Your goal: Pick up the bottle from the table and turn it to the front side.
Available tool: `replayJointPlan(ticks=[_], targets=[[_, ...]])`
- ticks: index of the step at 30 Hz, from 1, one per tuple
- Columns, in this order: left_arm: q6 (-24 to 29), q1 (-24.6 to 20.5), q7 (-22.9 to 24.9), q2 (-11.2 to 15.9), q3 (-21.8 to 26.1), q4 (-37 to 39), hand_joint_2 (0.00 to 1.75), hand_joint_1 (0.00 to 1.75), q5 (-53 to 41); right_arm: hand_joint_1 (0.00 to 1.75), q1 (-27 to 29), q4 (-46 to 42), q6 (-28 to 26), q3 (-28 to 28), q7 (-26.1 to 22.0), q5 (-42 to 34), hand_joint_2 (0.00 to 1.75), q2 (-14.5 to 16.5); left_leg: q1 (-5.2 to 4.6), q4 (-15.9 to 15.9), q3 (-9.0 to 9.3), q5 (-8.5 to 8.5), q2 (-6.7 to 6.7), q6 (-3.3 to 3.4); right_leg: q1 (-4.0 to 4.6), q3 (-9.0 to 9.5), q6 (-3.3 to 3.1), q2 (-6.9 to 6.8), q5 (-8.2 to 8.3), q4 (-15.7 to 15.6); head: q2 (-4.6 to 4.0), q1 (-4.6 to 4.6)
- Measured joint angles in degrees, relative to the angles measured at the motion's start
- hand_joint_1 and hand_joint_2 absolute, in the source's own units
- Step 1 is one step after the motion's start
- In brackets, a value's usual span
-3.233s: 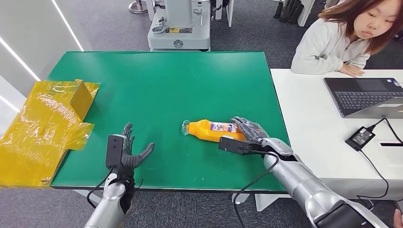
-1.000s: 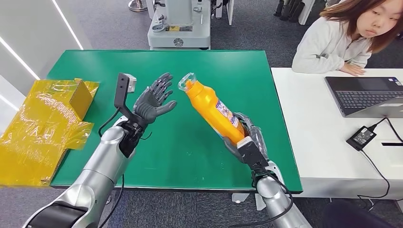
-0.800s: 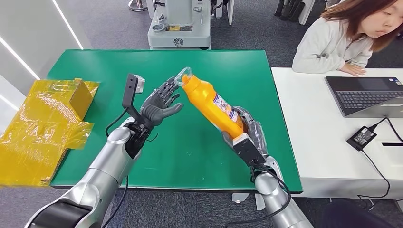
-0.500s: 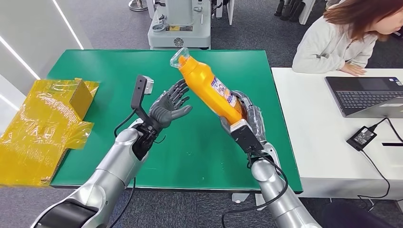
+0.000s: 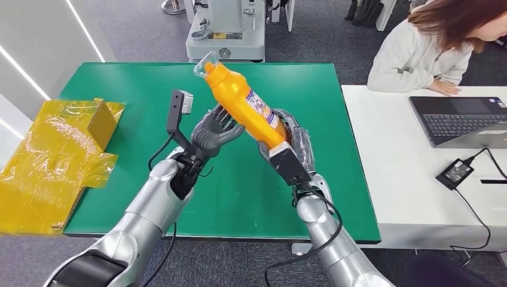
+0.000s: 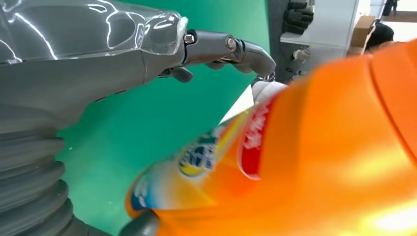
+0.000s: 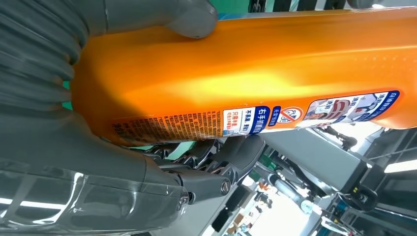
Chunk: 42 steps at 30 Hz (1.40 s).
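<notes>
**Orange bottle held aloft over the green bench**

The green bench (image 5: 107,173) spans the middle of the head view, with a white bench (image 5: 406,179) butted against its right side. Crumpled yellow wrapping (image 5: 54,155) lies on the green bench's left edge and hangs over it. A person (image 5: 430,48) sits at the far side of the white bench, near a laptop (image 5: 460,122) and a black power adapter (image 5: 454,173).

Both silver arms rise over the green surface. The right hand (image 5: 287,149) grips the orange bottle (image 5: 242,104) around its base, thumb on one side and fingers wrapped round the other. The bottle is clear of the bench, tilted with its clear cap (image 5: 206,63) pointing up and away to the left, its printed label facing right. The left hand (image 5: 215,131) has its fingers spread, fingertips touching or just beside the bottle's mid-body; it holds nothing.
</notes>
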Motion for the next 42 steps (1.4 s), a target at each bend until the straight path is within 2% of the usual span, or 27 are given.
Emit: replayJointPlan(ticks=[9,19,23,24,27,28,33,40,41,42], targets=[[0.3,-1.1,-0.1,-1.0,-0.1,-0.5,1.75,0.00,4.4,1.75,-1.7,4.3,-1.1,0.0,-1.0,1.1,1.75,1.5,0.00,0.0,0.00,0.00,0.01,0.00,0.00,0.00,0.00,0.01,0.00,0.0,-0.01,-0.01],[0.7,-1.5,2.1,-1.2,-0.4,-2.1,1.75,0.00,7.0,1.75,-2.3,8.5,-2.0,0.0,-1.0,1.9,1.75,1.8,0.00,0.0,-0.01,0.00,0.00,0.00,0.00,-0.01,0.00,0.01,0.00,0.0,0.00,-0.01],[2.2,-1.5,1.8,-1.6,-0.6,-2.1,1.75,0.94,6.7,1.75,-2.3,9.2,-2.2,0.0,-0.8,2.4,1.75,1.8,0.00,0.0,-0.01,0.00,0.00,0.00,0.00,-0.01,0.00,0.00,0.00,0.0,-0.01,-0.01],[2.8,-1.5,1.7,-1.8,-0.7,-2.1,1.75,1.10,6.6,1.75,-2.3,9.4,-2.3,0.0,-0.7,2.5,1.75,1.8,0.00,0.0,-0.01,0.00,0.00,0.00,0.00,-0.01,0.00,0.00,0.00,0.0,-0.01,0.00],[4.0,-1.5,1.1,-2.1,-1.0,-2.1,1.75,1.70,6.0,1.75,-2.3,9.8,-2.6,0.0,-0.8,2.6,1.75,1.8,0.00,0.0,-0.01,0.00,0.00,0.00,0.00,-0.01,0.00,0.01,0.00,0.0,0.00,0.00],[4.2,-1.5,0.9,-2.1,-1.1,-2.1,1.75,1.75,5.9,1.75,-2.3,9.9,-2.7,0.0,-0.8,2.6,1.75,1.8,0.00,0.0,-0.01,0.00,0.01,0.00,0.00,-0.01,0.00,0.01,0.00,0.0,0.00,-0.01],[4.5,-1.4,0.4,-2.2,-1.7,-2.1,1.75,1.75,5.9,1.75,-2.3,10.2,-2.9,-0.1,-1.2,2.1,1.75,1.8,0.00,0.0,-0.01,0.00,0.00,0.00,0.00,-0.02,0.00,0.01,0.00,0.0,0.01,-0.01],[8.0,-1.4,-4.6,-4.0,-4.6,-1.3,1.75,1.75,1.7,1.75,-1.8,10.0,-3.6,-1.9,-2.9,-0.5,1.75,1.7,0.00,0.1,-0.03,-0.01,0.00,0.00,0.00,-0.03,0.00,0.00,0.00,0.0,-0.01,-0.01],[8.0,-1.4,-5.1,-4.3,-5.1,-1.1,1.75,1.75,1.6,1.55,-1.5,9.8,-3.8,-2.3,-3.2,-0.6,1.75,1.7,0.00,0.1,-0.03,-0.01,0.00,0.01,0.00,-0.03,0.00,0.00,0.00,0.0,-0.01,0.00],[8.0,-1.4,-5.5,-4.5,-5.4,-1.0,1.75,1.75,1.5,1.20,-1.2,9.6,-4.0,-2.7,-3.5,-0.8,1.75,1.7,0.00,0.1,-0.03,-0.01,0.00,0.01,0.00,-0.03,0.00,0.01,0.00,0.0,-0.01,0.00]])
